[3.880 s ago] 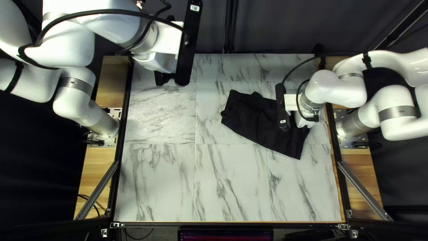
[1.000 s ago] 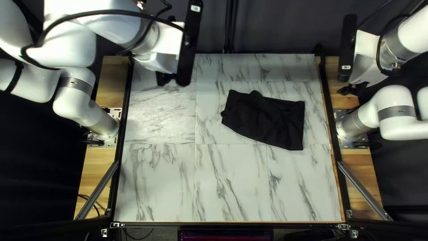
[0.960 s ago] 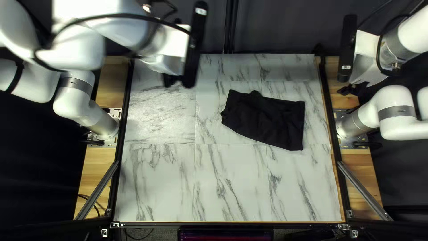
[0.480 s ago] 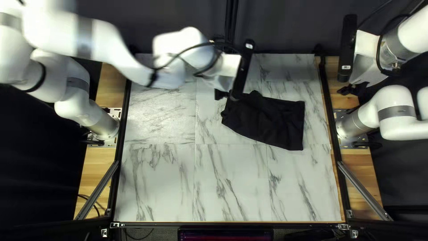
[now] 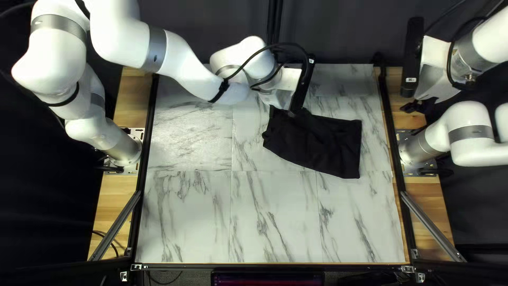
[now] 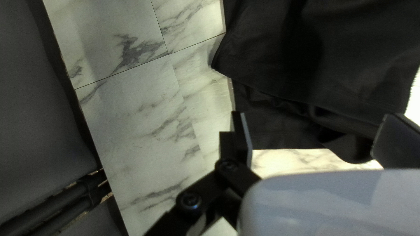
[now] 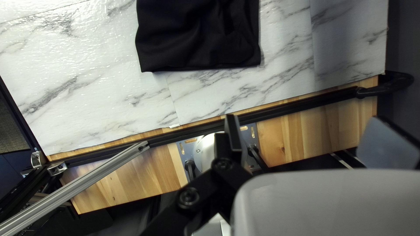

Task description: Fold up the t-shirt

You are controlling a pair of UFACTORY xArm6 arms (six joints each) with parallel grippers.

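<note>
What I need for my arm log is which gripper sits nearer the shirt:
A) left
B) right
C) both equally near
A: the left gripper hovers at the shirt's edge, while the right gripper hangs away from it, near its own arm's base.

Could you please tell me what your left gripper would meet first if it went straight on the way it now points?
Going straight on, my left gripper would most likely meet the black cloth t-shirt first, though how far off it lies is unclear.
</note>
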